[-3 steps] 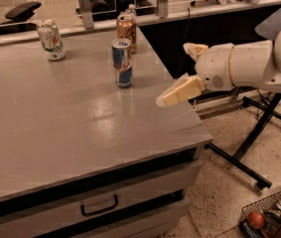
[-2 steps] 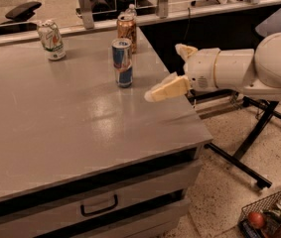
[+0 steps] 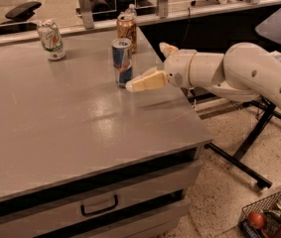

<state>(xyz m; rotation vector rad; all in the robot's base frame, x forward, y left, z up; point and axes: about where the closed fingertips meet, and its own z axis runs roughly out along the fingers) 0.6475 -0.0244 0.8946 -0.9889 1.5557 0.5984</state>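
A tall blue and silver can (image 3: pixel 122 62) stands upright on the grey table (image 3: pixel 55 128), toward its back right. My gripper (image 3: pixel 146 67) reaches in from the right and is open. Its near cream finger (image 3: pixel 146 81) points at the base of the blue can, just right of it and almost touching; the far finger (image 3: pixel 168 49) sits behind, off to the right. Nothing is held. A brown can (image 3: pixel 126 29) stands just behind the blue one. A dented white and green can (image 3: pixel 50 39) stands at the back left.
A small bottle top (image 3: pixel 131 8) shows behind the brown can. The table has a drawer with a handle (image 3: pixel 99 206) in front. On the floor at the right are black stand legs (image 3: pixel 239 162) and a wire basket (image 3: pixel 269 217) with items.
My arm has moved left across the table's right edge, bringing the open gripper from well right of the blue can to right beside it. The cans have not moved.
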